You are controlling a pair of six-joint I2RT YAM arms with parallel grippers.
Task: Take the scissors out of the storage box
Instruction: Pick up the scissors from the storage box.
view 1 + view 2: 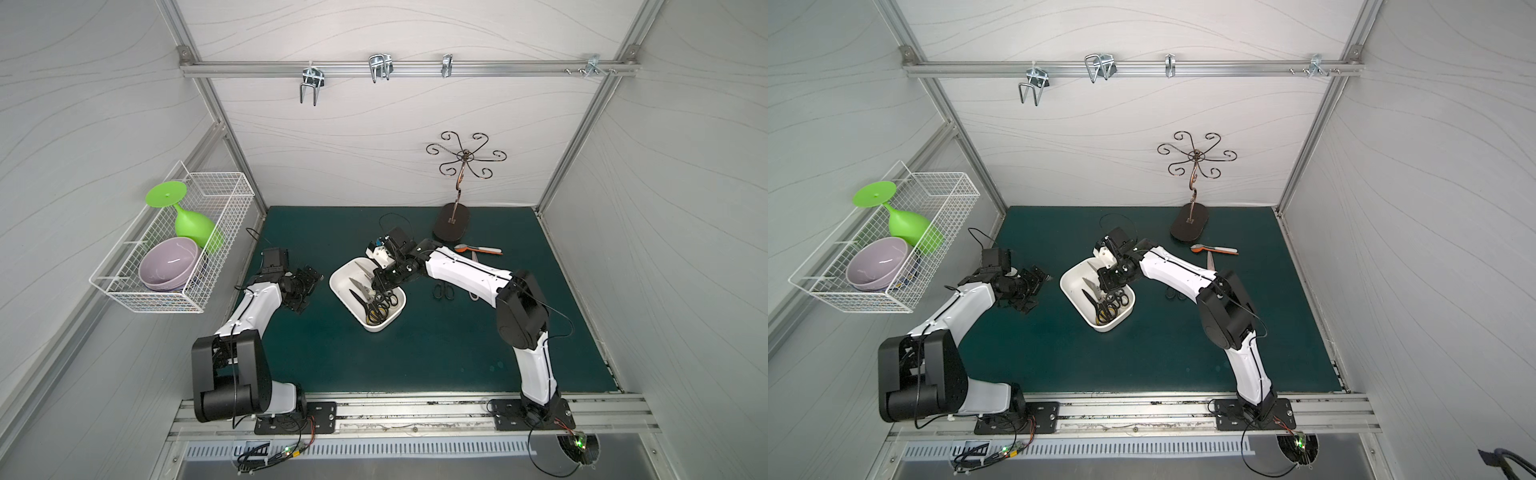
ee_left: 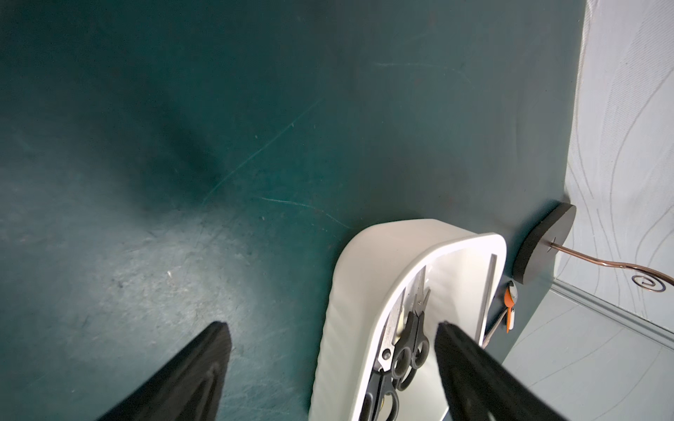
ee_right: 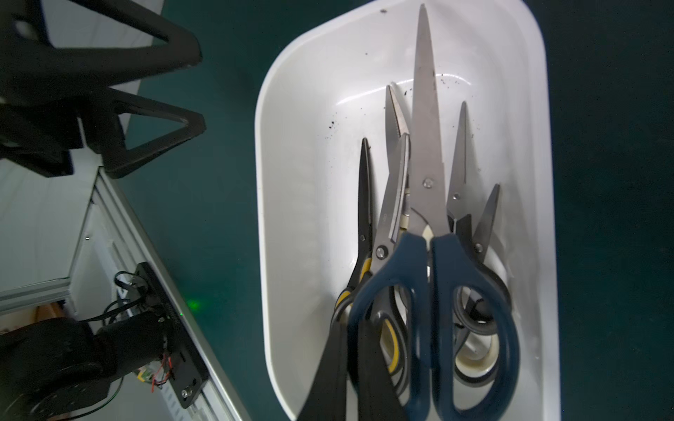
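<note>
Left tool (image 1: 306,286) is standing released over the desk (image 1: 415,353), just beside the storage box (image 1: 338,279). Right tool (image 3: 352,350) is reaching into the box, clenching a handle loop of the blue-handled scissors (image 3: 426,164), which are lying atop the other scissors (image 3: 364,189) there. A black-handled pair (image 1: 444,291) is lying on the desk, right of the box.

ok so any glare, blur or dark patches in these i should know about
Left wrist view: the open left gripper is soft at its black fingers, and a dark shadow lies on the dark green mat. Right wrist view: glare on the floor of the shallow white plastic storage box; the blue-handled steel scissors are sharp. Both top views: evenly lit and sharp.
</note>
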